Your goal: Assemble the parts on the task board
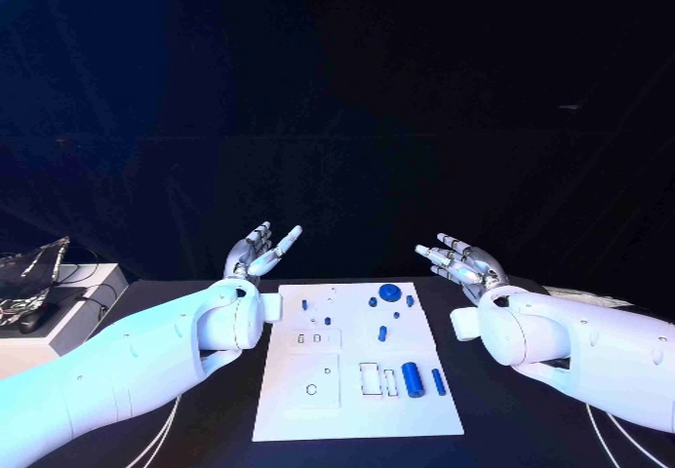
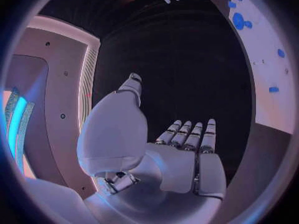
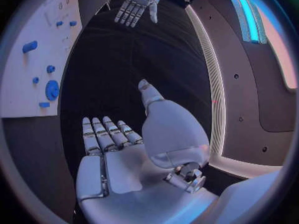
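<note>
Two robot hands are raised above the black counter (image 1: 521, 429), one on each side of the task board (image 1: 302, 405), and each holds nothing. The left robot hand (image 1: 258, 253) is beyond the board's far left corner, palm facing inward with its fingers spread wide; its wrist view shows the fingers (image 2: 190, 134) side by side and straight, with the thumb standing apart. The right robot hand (image 1: 461, 260) is beyond the board's far right corner, likewise wide and bare. The one task board, a white plate, lies flat on the counter between the two arms. On it are several small blue parts: one round gear-like disc (image 1: 390, 291) near the far edge, a few tiny blue pieces (image 1: 373, 302) just beside the disc, one short peg (image 1: 381, 333) at the board's middle, one thick blue cylinder (image 1: 411, 378) toward the near right, and one thinner blue rod (image 1: 438, 381) right beside the cylinder. The board's left half carries outlined recesses (image 1: 312, 389); whether anything sits in them cannot be told.
</note>
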`<state>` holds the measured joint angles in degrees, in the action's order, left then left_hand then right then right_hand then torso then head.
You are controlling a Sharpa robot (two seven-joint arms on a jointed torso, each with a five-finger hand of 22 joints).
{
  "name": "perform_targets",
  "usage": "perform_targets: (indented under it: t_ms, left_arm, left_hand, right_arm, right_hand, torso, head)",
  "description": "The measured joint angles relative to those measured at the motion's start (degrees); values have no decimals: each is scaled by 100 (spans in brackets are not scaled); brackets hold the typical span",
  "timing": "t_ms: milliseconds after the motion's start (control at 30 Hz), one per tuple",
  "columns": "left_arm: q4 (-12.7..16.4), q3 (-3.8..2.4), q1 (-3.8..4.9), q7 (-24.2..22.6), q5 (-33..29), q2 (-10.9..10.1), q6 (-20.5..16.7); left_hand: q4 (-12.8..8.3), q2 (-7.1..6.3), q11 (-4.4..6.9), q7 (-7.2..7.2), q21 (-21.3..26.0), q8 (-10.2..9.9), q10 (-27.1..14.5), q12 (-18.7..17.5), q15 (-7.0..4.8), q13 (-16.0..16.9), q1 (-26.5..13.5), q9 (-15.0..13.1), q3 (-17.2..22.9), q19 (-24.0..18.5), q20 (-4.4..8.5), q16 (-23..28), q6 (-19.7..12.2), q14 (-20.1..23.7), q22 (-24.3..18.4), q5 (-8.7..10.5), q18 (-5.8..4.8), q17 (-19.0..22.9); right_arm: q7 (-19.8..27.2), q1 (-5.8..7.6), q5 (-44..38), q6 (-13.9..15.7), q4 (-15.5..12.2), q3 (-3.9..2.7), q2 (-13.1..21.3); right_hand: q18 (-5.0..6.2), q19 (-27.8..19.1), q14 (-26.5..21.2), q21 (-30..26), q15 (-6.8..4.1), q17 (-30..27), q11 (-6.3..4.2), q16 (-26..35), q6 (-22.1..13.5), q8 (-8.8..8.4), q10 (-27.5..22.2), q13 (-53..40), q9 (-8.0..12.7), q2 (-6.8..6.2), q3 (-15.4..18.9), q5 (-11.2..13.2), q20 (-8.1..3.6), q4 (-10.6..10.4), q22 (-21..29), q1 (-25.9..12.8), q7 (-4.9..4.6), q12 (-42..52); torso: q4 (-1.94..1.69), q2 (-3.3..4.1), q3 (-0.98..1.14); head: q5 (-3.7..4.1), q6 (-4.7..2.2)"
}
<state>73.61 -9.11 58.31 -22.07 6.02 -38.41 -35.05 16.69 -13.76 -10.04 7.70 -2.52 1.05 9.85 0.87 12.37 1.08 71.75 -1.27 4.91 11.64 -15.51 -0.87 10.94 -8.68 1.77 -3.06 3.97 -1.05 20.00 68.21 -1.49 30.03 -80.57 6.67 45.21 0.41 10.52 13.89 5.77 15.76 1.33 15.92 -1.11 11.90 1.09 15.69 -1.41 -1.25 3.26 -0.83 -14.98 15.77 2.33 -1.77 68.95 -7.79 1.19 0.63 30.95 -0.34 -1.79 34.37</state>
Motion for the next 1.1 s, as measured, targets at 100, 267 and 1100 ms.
perform_targets:
  t_ms: [100, 267, 1100]
  left_arm:
    - [-32, -8, -4, 75, 78, 12, 107]
    - [-18, -14, -35, 148, 174, -12, 261]
    - [1420, -18, -96, 238, 695, -1090, 1641]
  left_hand:
    - [29, 158, -159, 19, -42, 50, 354, 47, 107, 29, 160, -25, 195, 73, -57, -23, 290, -195, 20, -9, 41, -20]
    - [-116, 687, -359, 96, -533, 221, 1961, 204, 142, 119, 247, -116, 493, 1312, -73, -237, 1469, -1658, 233, -9, 156, -123]
    - [-1348, 1173, 378, 183, -3906, 278, 5727, 280, -1070, 229, 792, -235, 507, 4804, 1382, -1805, 4908, -6759, 1915, -9, 297, -1442]
  right_arm:
    - [-156, 70, -51, -272, 84, 56, 4]
    - [-338, 120, -399, -666, 326, 100, -29]
    - [-1046, 450, -6072, -646, 872, 68, -295]
  right_hand:
    - [3, 127, 160, 76, -10, 16, -14, -18, 123, 0, 152, -15, -10, 9, -8, 0, 23, 91, -19, 166, -11, 6]
    - [315, 1109, 1202, 479, -143, 70, -121, -85, 828, 47, 1012, -61, -55, 43, -74, 0, -63, 392, -106, 600, -56, 68]
    - [619, 5277, 6907, 3342, -1607, 1051, -1124, -1776, 5007, 222, 5360, -185, -237, -141, -494, -253, -1631, 1142, -1471, 984, -108, 170]
  torso:
    - [1, 0, -2]
    - [1, 1, -2]
    - [-183, 430, -10]
  head:
    - [0, 0]
    - [1, 27]
    - [266, 155]
